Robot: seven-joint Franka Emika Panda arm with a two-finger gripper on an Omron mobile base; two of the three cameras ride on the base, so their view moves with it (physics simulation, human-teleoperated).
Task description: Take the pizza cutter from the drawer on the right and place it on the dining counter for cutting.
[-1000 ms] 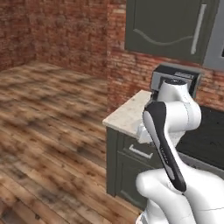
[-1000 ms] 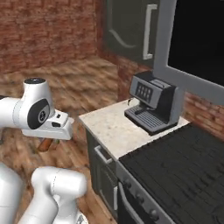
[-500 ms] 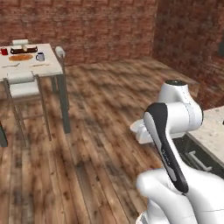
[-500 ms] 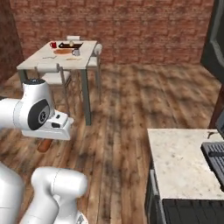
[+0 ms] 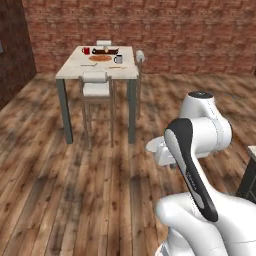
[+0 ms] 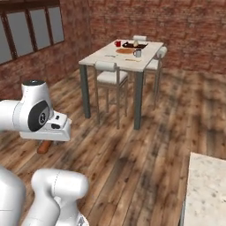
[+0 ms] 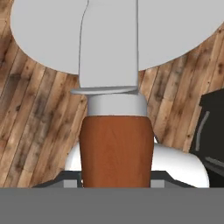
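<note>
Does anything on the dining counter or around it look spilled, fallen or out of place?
Nothing stands out. The dining counter carries a red mug, a grey mug and a pizza, all upright and tidy. The chairs stand straight.

Glossy white arm of rounded, bulbous segments — smooth shells, no cables showing. Long black strip running down one link, dark grey round cap on a joint. Boxy white hand with small dark markings on its side — grey trim beneath.
</note>
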